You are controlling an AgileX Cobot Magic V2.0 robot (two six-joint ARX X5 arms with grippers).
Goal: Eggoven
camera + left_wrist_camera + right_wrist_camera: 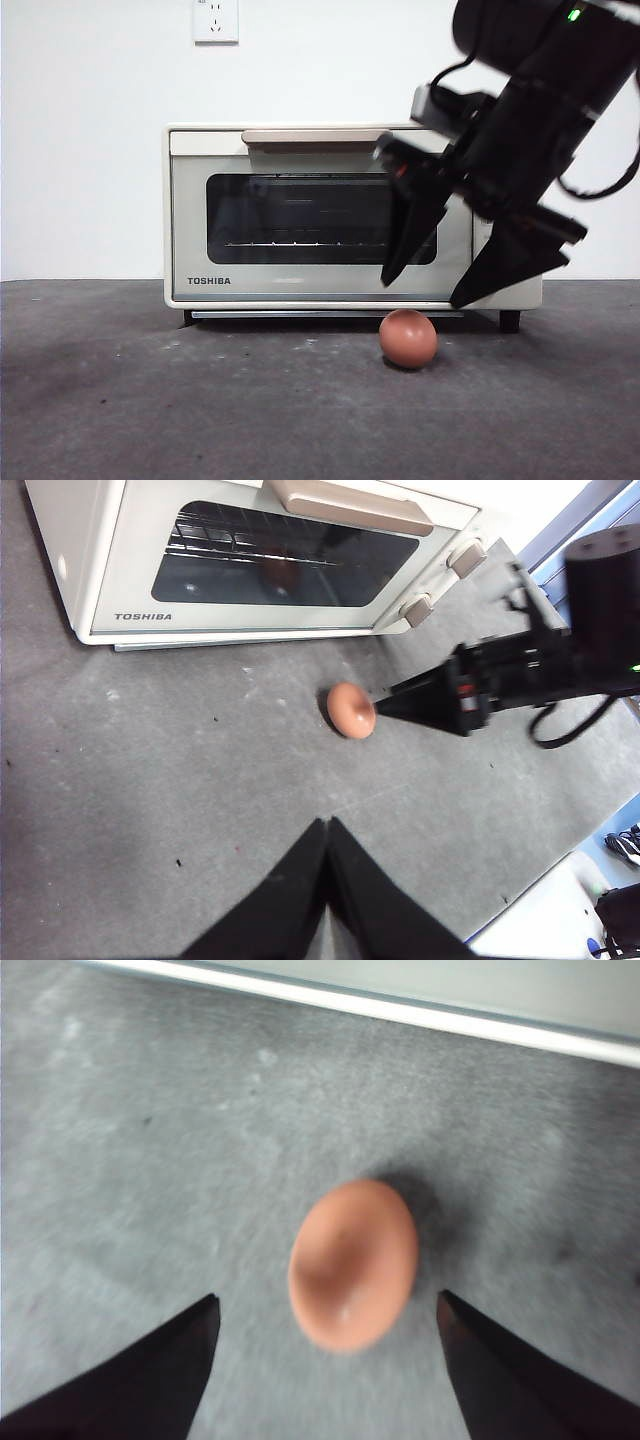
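We spread our right fingers (430, 290) wide just above the egg (408, 338), near the counter's (150, 400) oven (300, 215); our left fingers (326, 832) wait pressed together.

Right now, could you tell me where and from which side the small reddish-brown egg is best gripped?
Grip the small reddish-brown egg across its narrower middle, coming from above. It lies on its side on the grey table, apart from the cream toaster oven, and the open right gripper is still above it.
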